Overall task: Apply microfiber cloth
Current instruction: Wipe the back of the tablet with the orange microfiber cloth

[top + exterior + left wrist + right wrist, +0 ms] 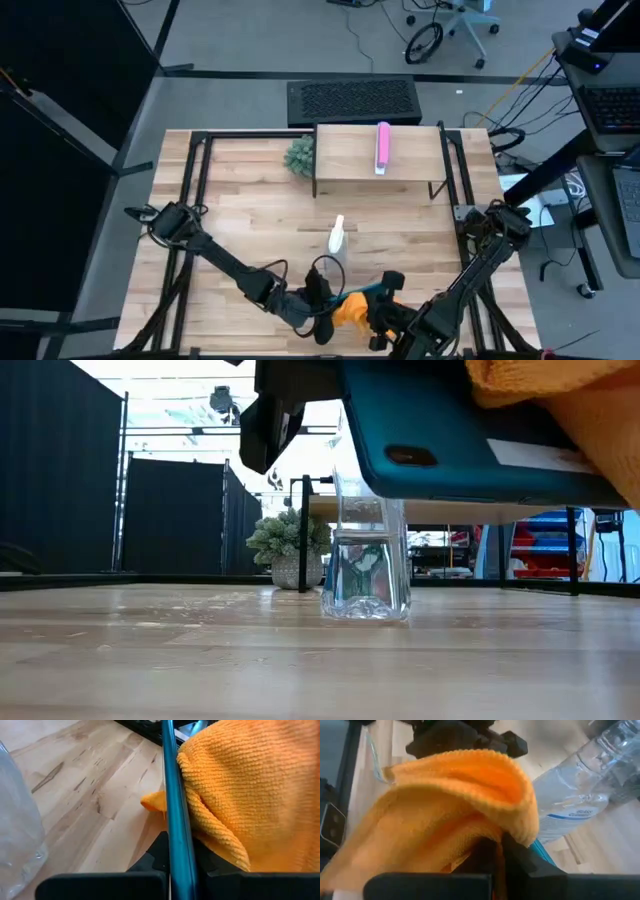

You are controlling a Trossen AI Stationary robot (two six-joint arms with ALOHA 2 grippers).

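Desk [250,215]: light wooden top with a black frame around it.

Left pincer [322,297]: near the front edge of the desk, clamped on the edge of a teal tablet [176,820]; in the left wrist view the tablet stands edge-on between the dark fingers. The low view shows the tablet lifted clear of the desk surface.

Right pincer [378,322]: at the front edge, just beside the left one, closed on the cloth [445,820].

Cloth: bright orange, soft, bunched; lies against one face of the tablet, between the two pincers, with a fold arching over the right pincer's fingers. A corner hangs into the upper right of the low view.

Spray bottle [366,565]: clear plastic, upright on the desk, near the middle, just behind the pincers.

Small potted plant [299,155]: on the desk toward the back, beside a raised wooden shelf [345,155].

Pink bar-shaped object [382,147]: lies on the shelf, well apart from the pincers.
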